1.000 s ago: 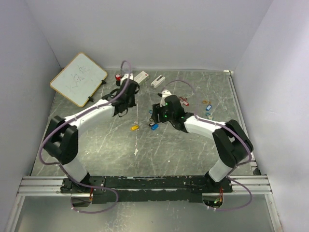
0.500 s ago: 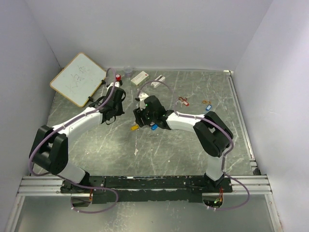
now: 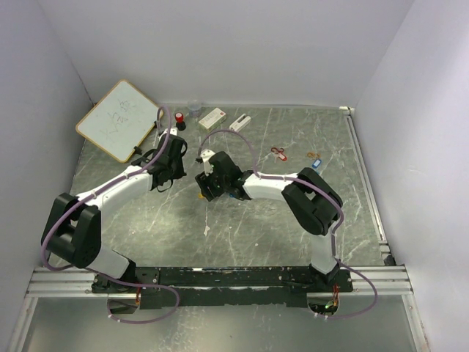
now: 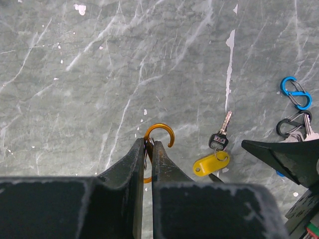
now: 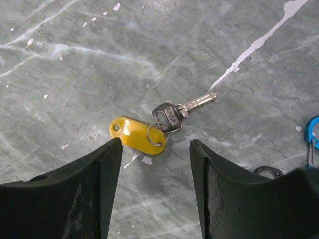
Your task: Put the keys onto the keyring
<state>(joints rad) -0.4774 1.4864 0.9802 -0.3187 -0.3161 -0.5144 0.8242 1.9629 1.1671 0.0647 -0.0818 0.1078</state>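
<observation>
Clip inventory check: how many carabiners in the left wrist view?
3: orange metal carabiner clip pinched in the left end effector; blue carabiner far right; black carabiner below it. More may be hidden.

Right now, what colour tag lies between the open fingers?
Yellow tag, clearest in the right wrist view.

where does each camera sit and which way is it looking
Top external: above and behind the arms, looking down on the table; both arms show whole.
Left wrist: on the left arm, looking down past the left gripper, shut on an orange hook.
Right wrist: on the right arm, looking down through the open right gripper at a yellow-tagged key.
Shared: both wrist views show that key and a blue clip.
</observation>
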